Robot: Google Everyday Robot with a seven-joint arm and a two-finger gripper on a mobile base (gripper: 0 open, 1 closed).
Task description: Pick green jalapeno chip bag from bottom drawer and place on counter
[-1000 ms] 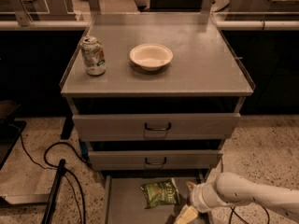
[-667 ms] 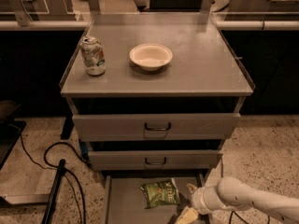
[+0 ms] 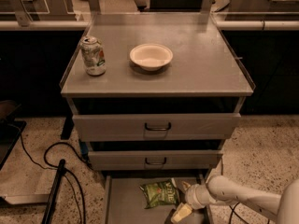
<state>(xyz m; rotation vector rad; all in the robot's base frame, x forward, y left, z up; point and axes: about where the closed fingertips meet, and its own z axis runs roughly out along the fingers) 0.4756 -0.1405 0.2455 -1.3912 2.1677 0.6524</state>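
the green jalapeno chip bag (image 3: 160,192) lies flat in the open bottom drawer (image 3: 125,204), close under the front of the middle drawer (image 3: 154,160). the hand (image 3: 183,200) is low inside the drawer, just beside the right edge of the bag. the hand is open, but it cannot be told if it touches the bag already.

the risk is probably that the hand pushes the light bag sideways and does not catch it, because the bag is thin and crinkled. if the lift goes straight up, the bag or the arm may hit the middle drawer above. on the tabletop (image 3: 205,64), the soda can (image 3: 93,55) and the bowl (image 3: 151,56) stand at the left and centre. a careless placing could knock the can over.
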